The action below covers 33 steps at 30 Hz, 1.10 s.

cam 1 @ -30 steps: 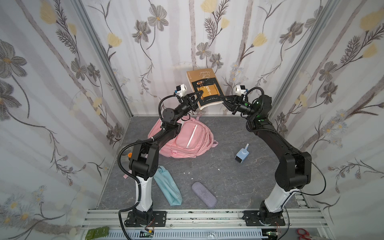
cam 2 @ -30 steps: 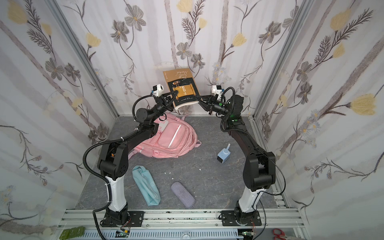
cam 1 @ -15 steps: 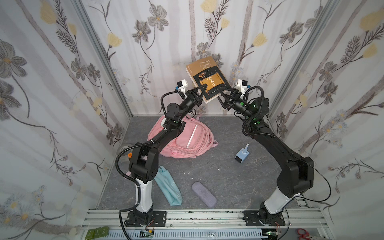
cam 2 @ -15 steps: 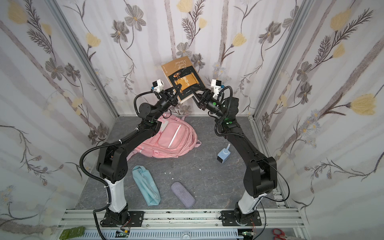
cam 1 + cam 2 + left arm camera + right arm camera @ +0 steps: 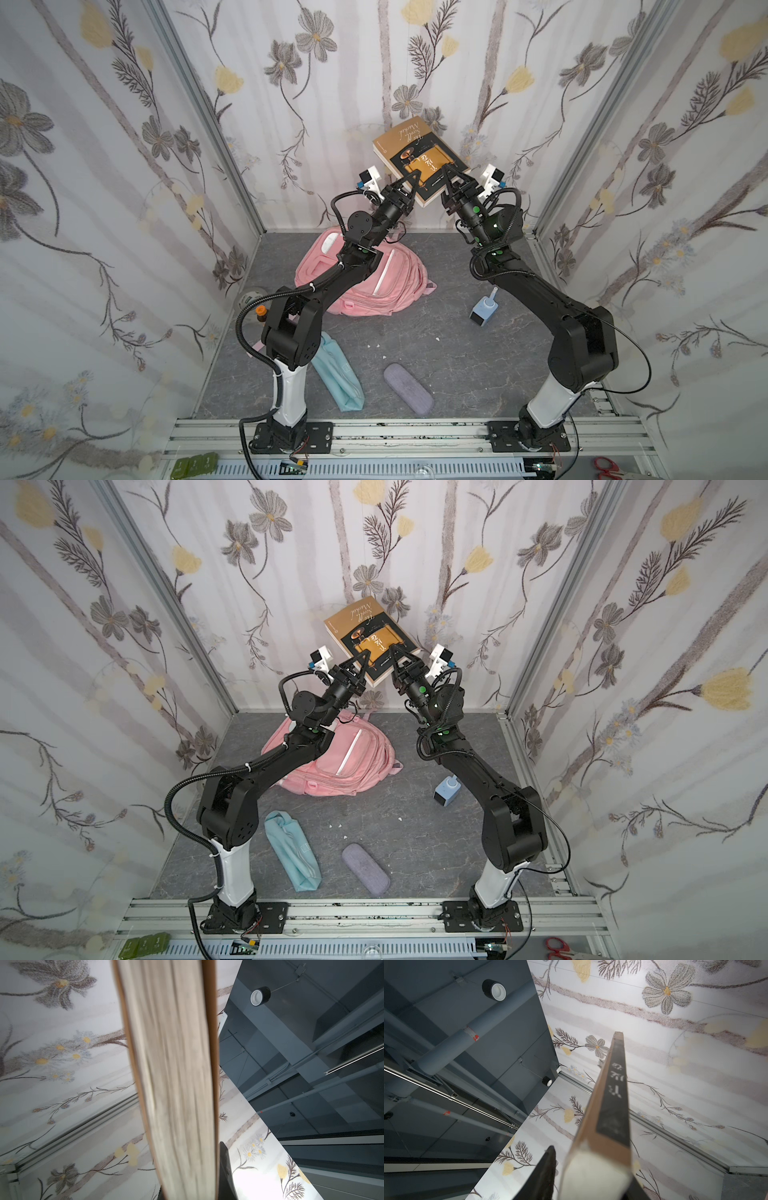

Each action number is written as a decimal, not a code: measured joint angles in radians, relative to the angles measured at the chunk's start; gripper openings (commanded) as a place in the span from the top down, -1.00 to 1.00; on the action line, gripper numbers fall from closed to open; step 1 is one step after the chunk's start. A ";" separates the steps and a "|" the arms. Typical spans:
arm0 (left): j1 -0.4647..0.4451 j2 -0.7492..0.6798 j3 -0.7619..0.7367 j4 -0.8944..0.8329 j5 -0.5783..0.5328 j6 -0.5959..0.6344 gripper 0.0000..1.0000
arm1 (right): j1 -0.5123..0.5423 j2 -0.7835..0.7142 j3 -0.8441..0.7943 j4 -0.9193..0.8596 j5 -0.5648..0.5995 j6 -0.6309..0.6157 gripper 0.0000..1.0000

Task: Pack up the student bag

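Brown book, pale cursive title (unreadable)

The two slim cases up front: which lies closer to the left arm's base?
The light-teal fabric pouch, right beside that arm's white post; the purple-grey oval case lies nearer the middle.

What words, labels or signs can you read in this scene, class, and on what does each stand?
"Small": probably, in the cursive title on the book cover; the rest is unclear.
Gold panel on that cover: characters too small.
Its spine: pale characters, blurred.
On the light-teal pouch: faint print, unreadable.
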 measured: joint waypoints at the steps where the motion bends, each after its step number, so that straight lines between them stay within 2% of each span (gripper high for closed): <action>1: -0.003 -0.004 0.000 -0.022 0.001 0.017 1.00 | 0.000 0.003 0.002 -0.002 0.002 0.003 0.22; 4: -0.016 -0.007 0.007 -0.050 0.017 0.046 1.00 | -0.004 0.016 0.002 0.002 0.002 0.029 0.73; 6: -0.019 -0.006 0.008 -0.050 0.016 0.058 1.00 | -0.013 0.027 0.002 0.010 -0.015 0.049 0.98; 7: -0.020 -0.006 0.008 -0.051 0.016 0.058 0.75 | -0.020 0.030 0.002 0.011 -0.024 0.058 1.00; 8: -0.020 -0.005 0.008 -0.054 0.016 0.058 0.30 | -0.026 0.030 0.002 0.005 -0.031 0.061 1.00; 9: -0.018 -0.005 0.005 -0.057 0.024 0.059 -0.02 | -0.037 0.029 -0.001 0.006 -0.058 0.068 1.00; 10: -0.015 -0.006 -0.003 -0.056 0.048 0.074 -0.31 | -0.055 0.024 -0.007 0.002 -0.088 0.074 1.00; 11: -0.011 -0.011 -0.015 -0.060 0.055 0.074 -0.50 | -0.070 0.018 -0.013 -0.005 -0.099 0.078 1.00; 12: -0.003 -0.020 -0.032 -0.074 0.062 0.083 -0.65 | -0.093 0.006 -0.021 -0.014 -0.116 0.079 1.00; 14: 0.018 -0.047 -0.058 -0.138 0.074 0.126 -0.68 | -0.144 -0.024 -0.032 -0.053 -0.147 0.077 1.00; 16: 0.039 -0.091 -0.058 -0.277 0.086 0.220 -0.84 | -0.199 -0.061 -0.038 -0.114 -0.187 0.052 1.00; 19: 0.027 -0.134 0.034 -0.607 0.069 0.437 -0.86 | -0.276 -0.120 -0.027 -0.278 -0.234 -0.039 1.00; 21: 0.000 -0.122 0.132 -0.839 0.019 0.598 -0.78 | -0.315 -0.157 -0.010 -0.418 -0.246 -0.136 1.00; 24: -0.035 -0.024 0.279 -1.157 -0.071 0.807 -0.72 | -0.370 -0.208 0.004 -0.636 -0.271 -0.296 1.00; 27: -0.073 0.101 0.370 -1.476 -0.206 0.962 -0.66 | -0.398 -0.238 -0.001 -0.798 -0.270 -0.409 1.00; 30: -0.119 0.151 0.371 -1.673 -0.289 1.071 -0.59 | -0.397 -0.248 -0.017 -0.913 -0.287 -0.482 1.00; 33: -0.141 0.153 0.344 -1.730 -0.340 1.122 -0.49 | -0.396 -0.251 -0.042 -0.969 -0.311 -0.515 1.00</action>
